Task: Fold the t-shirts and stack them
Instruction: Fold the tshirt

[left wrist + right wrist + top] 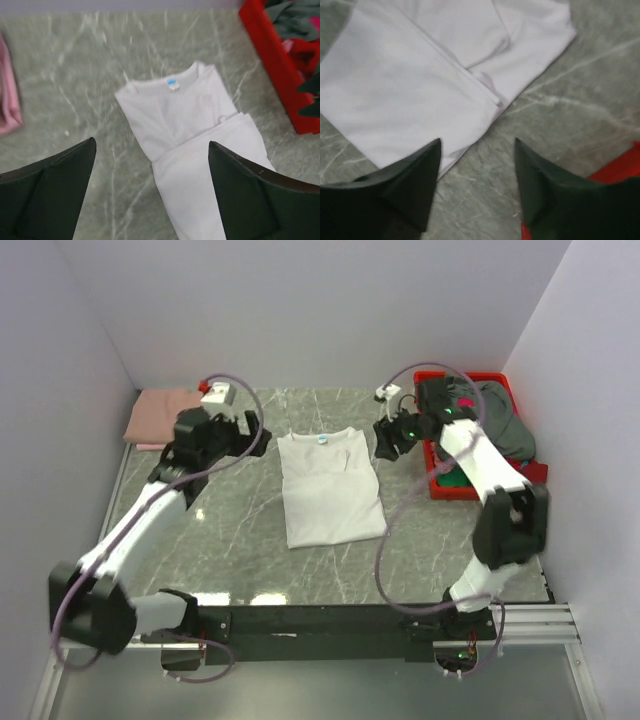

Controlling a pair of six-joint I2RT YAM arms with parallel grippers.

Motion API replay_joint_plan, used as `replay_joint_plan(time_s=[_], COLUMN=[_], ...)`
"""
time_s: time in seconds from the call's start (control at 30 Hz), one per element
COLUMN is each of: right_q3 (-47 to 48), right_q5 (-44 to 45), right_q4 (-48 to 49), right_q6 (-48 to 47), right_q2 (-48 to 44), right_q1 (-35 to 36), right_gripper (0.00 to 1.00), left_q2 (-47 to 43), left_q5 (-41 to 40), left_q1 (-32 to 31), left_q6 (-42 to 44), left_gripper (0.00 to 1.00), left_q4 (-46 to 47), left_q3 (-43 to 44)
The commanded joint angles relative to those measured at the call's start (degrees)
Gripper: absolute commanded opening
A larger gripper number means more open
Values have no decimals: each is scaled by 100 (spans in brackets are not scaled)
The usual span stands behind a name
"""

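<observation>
A grey-green marbled table [240, 530] sits between pale lilac walls in the top view. The white t-shirt [330, 490], its sides folded in, lies flat mid-table with its collar toward the far wall. A salmon-pink t-shirt [160, 415] lies in the far left corner, and a grey t-shirt [505, 420] fills a red bin [490, 375] at the far right. The left gripper [240, 432] hovers left of the collar, the right gripper [387, 440] just right of it. The left wrist view shows dark fingers [55, 190] spread wide above marble and shirt. The right wrist view shows fingers [405, 190] apart over the shirt's edge.
</observation>
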Motion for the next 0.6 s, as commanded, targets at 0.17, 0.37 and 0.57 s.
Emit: replay_joint_plan(time_s=[0.17,0.37,0.57], right_q3=[-2639,-3060,-4248], right_q5=[-2867,-2862,-1228], right_q4=[-34,-2142,248], right_q6=[-4336,-7053,-4892], right_q2=[-2250,-2275,-3252], right_q1=[-40,136,935], right_gripper=[91,90,90], left_q2=[-1534,-1518,-596], left_q5=[2024,942,-77], left_q1=[-570,-2575,-3719], left_q6=[3186,4809,4677], left_gripper=[93,77,65], left_q4=[-1,-847,-416], left_q3=[-1259,-2051,-2377])
